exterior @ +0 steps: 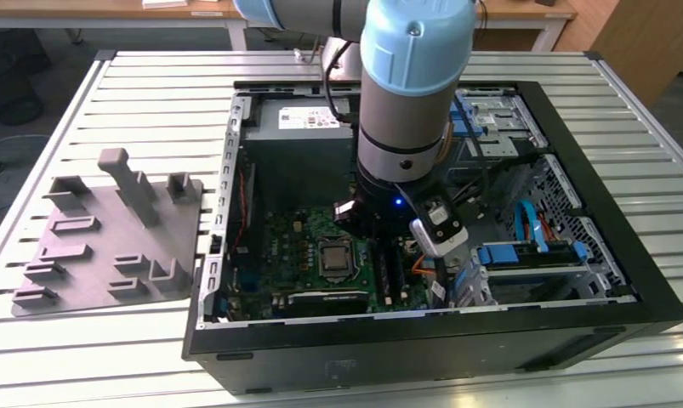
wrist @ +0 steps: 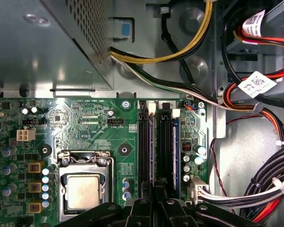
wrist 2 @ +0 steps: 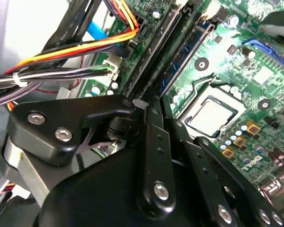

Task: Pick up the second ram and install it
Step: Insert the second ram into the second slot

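Slatted metal table carries an open computer case, with a grey fixture tray beside it. Inside the case, the second ram stands on edge in the motherboard slots, beside the CPU socket, its long axis running straight away from the gripper, which hangs directly over its middle. Whether its jaws are clamped, I cannot tell. Cable bundles lie past the slots.

The fixture tray lies on the table, at the exterior view's left of the computer case.
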`<action>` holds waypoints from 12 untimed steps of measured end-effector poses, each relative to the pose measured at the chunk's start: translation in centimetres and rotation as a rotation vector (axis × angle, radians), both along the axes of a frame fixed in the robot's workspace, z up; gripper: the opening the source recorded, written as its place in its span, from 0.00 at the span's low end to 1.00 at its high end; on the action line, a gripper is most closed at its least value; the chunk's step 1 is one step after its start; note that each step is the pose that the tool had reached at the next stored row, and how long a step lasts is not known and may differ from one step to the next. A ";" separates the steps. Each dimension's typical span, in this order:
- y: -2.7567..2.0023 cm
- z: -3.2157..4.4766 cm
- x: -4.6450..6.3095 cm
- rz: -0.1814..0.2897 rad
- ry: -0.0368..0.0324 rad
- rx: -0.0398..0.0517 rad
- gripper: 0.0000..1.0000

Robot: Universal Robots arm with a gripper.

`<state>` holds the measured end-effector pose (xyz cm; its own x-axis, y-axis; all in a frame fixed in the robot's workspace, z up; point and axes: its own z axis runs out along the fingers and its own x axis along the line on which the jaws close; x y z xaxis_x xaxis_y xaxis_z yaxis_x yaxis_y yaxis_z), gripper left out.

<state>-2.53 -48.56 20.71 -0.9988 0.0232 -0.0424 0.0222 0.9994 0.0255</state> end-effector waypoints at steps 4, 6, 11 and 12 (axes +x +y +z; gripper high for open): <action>0.01 -0.06 0.0 0.000 -0.0003 0.0009 0.15; 0.00 0.05 0.0 0.000 0.0001 -0.0005 0.21; 0.08 2.07 0.0 0.000 -0.0002 -0.0020 0.21; 0.24 2.52 0.0 0.000 -0.0002 -0.0021 0.21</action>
<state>-2.53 -48.31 23.23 -0.9988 0.0233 -0.0426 0.0223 0.9995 0.0233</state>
